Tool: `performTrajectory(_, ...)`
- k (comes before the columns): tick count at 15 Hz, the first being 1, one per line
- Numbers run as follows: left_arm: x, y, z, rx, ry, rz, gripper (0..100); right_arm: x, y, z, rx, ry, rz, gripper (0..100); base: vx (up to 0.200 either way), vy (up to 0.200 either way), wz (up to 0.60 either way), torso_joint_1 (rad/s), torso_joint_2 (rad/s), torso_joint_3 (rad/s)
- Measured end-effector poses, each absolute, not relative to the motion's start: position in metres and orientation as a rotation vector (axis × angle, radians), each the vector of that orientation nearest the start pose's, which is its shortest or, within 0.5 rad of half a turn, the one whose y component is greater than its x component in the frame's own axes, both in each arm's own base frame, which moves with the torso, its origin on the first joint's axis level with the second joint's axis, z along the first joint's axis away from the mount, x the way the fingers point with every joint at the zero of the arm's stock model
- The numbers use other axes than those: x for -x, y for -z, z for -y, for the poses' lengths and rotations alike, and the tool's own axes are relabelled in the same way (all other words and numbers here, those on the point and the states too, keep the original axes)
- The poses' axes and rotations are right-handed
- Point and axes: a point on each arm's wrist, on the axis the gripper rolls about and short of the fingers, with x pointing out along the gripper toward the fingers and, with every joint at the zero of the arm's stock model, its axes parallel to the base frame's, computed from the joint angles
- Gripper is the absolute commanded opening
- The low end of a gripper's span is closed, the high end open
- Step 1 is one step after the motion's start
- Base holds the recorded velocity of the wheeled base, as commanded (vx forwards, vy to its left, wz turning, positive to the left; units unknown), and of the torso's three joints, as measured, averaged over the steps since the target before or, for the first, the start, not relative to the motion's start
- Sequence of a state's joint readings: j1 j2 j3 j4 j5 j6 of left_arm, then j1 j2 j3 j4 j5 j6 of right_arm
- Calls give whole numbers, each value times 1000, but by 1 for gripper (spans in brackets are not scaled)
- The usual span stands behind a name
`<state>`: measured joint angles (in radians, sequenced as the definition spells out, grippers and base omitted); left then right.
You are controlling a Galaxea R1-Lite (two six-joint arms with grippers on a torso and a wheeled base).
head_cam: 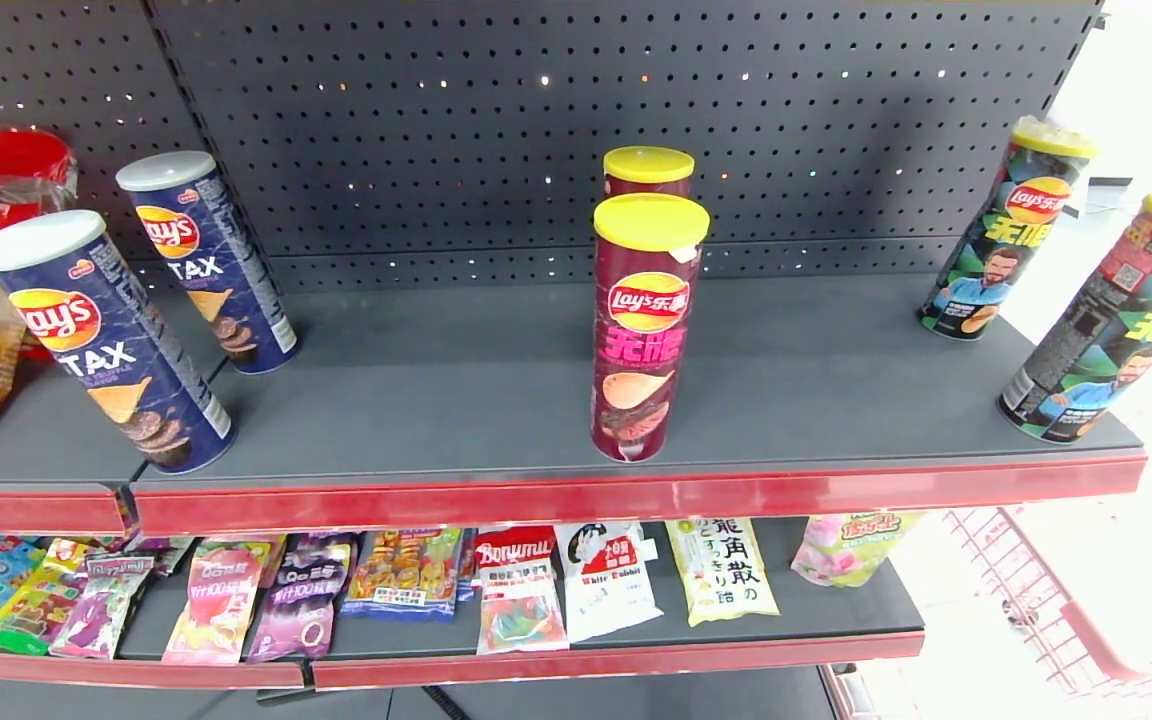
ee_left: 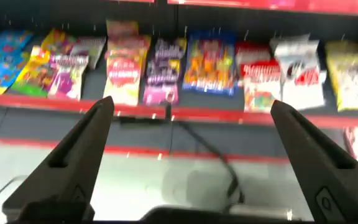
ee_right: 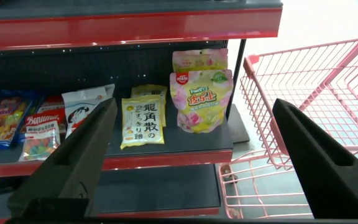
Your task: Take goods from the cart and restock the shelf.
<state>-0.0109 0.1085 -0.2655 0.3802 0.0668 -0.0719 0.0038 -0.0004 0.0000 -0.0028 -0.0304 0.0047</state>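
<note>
The left claw [ee_left: 191, 158] hangs spread wide with nothing in it, facing the candy bags [ee_left: 166, 68] on the lower board. The right claw [ee_right: 194, 165] is also apart and empty, low beside the pink cart [ee_right: 319, 93], probably so it can reach into it; the cart's contents cannot be made out. Above, the shelf [head_cam: 636, 495] carries chip cans [head_cam: 648, 320] standing upright in spaced rows, with bare gaps between them that look ready for restocking.

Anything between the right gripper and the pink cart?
Nothing visible. The right gripper, open, faces the end of the lower shelf, and the pink cart stands beside that shelf with nothing in front of it.
</note>
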Motion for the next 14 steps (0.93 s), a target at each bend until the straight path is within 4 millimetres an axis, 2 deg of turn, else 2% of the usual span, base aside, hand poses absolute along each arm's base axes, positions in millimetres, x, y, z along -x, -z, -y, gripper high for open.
performTrajectory(3,33,-95,3,44,154,-90,100,23,-76,1,-4,27,3,100,0,0,0,0,0,0)
performTrajectory(4,33,-91,3,14,131,-86,100,23,-76,1,-5,27,3,100,0,0,0,0,0,0)
performTrajectory(7,30,-90,-3,-16,-123,-13,100,23,-76,1,-6,26,3,100,0,0,0,0,0,0)
performTrajectory(8,28,-90,-2,-7,-109,43,100,23,-76,1,-6,27,3,100,0,0,0,0,0,0)
performTrajectory(10,25,-85,2,-12,88,53,100,23,-76,1,-6,26,3,100,0,0,0,0,0,0)
performTrajectory(11,24,-82,3,-10,121,45,100,23,-76,1,-6,27,3,100,0,0,0,0,0,0)
performTrajectory(14,23,-77,-1,6,-51,10,100,23,-76,1,-6,27,3,100,0,0,0,0,0,0)
